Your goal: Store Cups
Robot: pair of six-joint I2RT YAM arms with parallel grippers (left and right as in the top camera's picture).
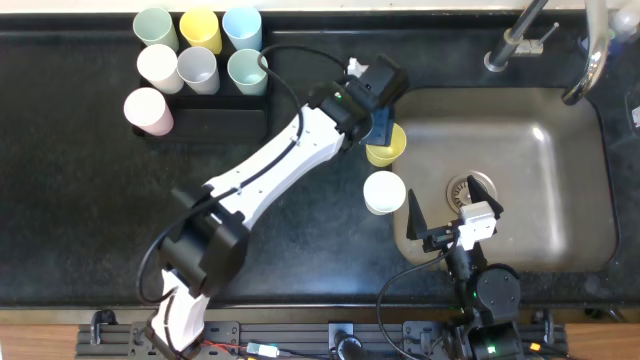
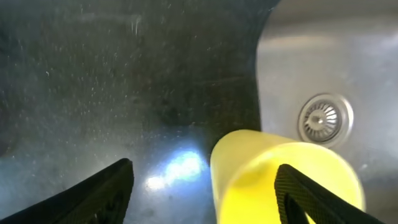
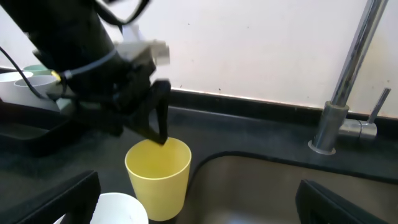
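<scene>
Speckled black worktop (image 1: 80,220), steel sink (image 1: 545,170), left jaws wide astride yellow cup (image 1: 387,152) rim, right jaws wide

text: none legible | labels: none | numbers: none | signs: none

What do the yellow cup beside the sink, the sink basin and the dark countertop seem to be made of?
Yellow cup: probably plastic with a matte finish; the colour is opaque and even, and the rim is thin.
Sink: likely brushed stainless steel; it is grey metal with blurred reflections.
Countertop: perhaps polished stone or a composite; it is black, finely speckled and shows glossy glare.
</scene>
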